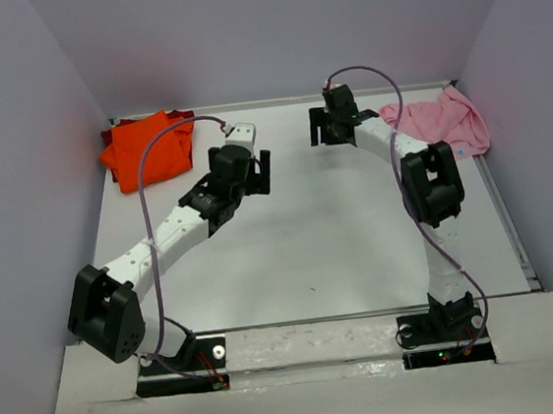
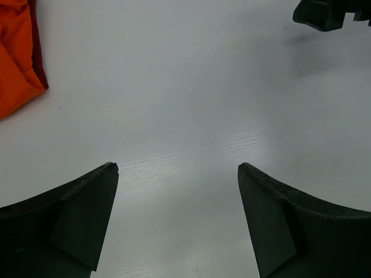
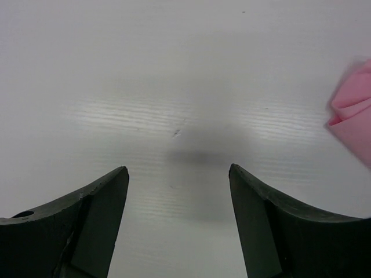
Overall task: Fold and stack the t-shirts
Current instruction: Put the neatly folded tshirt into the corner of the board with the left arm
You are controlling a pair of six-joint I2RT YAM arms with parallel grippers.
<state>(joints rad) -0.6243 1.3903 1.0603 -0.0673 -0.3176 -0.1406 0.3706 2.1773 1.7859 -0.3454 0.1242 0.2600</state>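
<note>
The pink shirt [image 1: 441,120] lies crumpled just to the right of the right gripper [image 3: 178,169]. The orange shirt [image 1: 147,149] sits folded off to the left of, and beyond, the left gripper [image 2: 177,168], on top of a maroon shirt [image 2: 39,58]. Both grippers hang with jaws spread wide and nothing between them, over bare table [image 1: 310,243]. Judging by this, the pink shirt is the one left to fold, and the step in hand is fetching it. To do that well, the right gripper should swing right and come down on one clear outer edge of the cloth, not the bunched middle, pinching a single layer. It should then drag the shirt to the open space between the two grippers, so that the left one can take the opposite edge and pull it flat before any fold. Much is hard to read. The right arm covers the pink shirt's near-left edge from above, and the right wrist view catches only a blurred corner of it. Neither collar nor sleeves can be made out, so the best grasp point is a guess. Only a thin dark edge of the maroon shirt shows, so how neatly it is folded cannot be told.
</note>
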